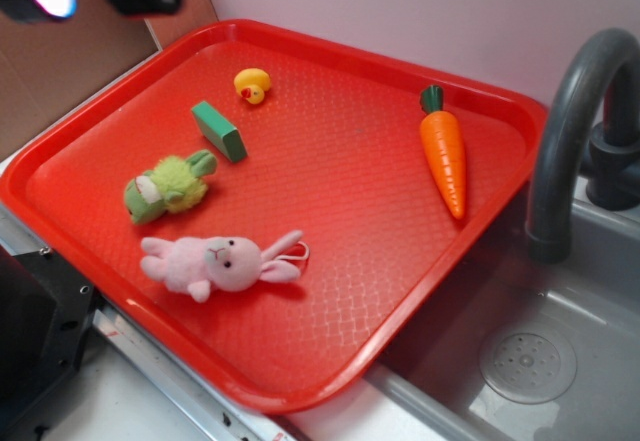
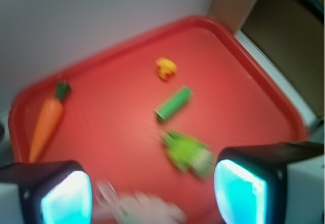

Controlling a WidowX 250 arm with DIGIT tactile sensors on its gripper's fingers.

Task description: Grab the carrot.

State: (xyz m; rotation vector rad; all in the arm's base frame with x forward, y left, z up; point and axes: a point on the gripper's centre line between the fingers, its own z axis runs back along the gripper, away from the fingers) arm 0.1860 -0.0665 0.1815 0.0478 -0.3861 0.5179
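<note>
I am seeing the tool (image 2: 152,191) hanging released and empty above the red tray (image 1: 300,386). Going left to right: a green plush (image 1: 168,186), a pink bunny (image 1: 220,264), a green block (image 1: 219,130), a yellow duck (image 1: 252,85), then the carrot (image 1: 443,154) lying near the tray's right rim, beside a grey faucet (image 1: 570,131).

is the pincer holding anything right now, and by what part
Nothing is held. The pincer is open and empty above the tray; the smooth orange toy carrot lies untouched.
</note>
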